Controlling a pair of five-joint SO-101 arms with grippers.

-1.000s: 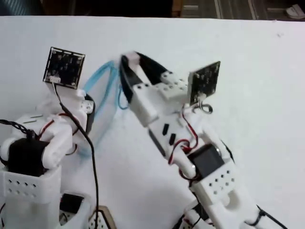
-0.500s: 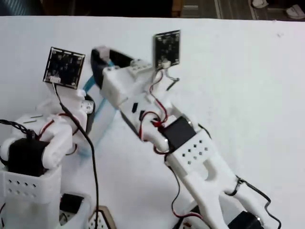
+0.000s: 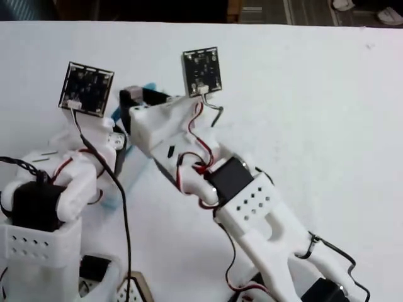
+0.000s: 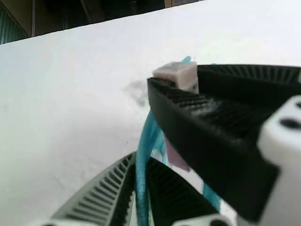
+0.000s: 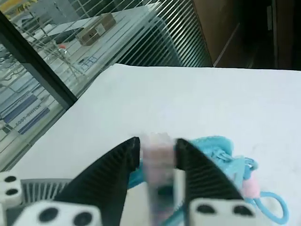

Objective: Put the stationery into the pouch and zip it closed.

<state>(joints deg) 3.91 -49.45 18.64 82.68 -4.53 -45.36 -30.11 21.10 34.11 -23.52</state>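
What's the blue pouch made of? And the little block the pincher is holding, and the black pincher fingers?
The pouch looks like soft blue fabric: it bunches up and has a thin cord loop. The block in the right gripper looks like matte, pale rubber, probably an eraser, though it is blurred. The fingers look like hard black plastic, with fine ridges.

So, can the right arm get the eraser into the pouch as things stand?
Probably yes. The right gripper holds the eraser close over the blue pouch, with nothing between them; the left gripper pinches the pouch's edge. Whether the opening is wide enough I cannot tell.
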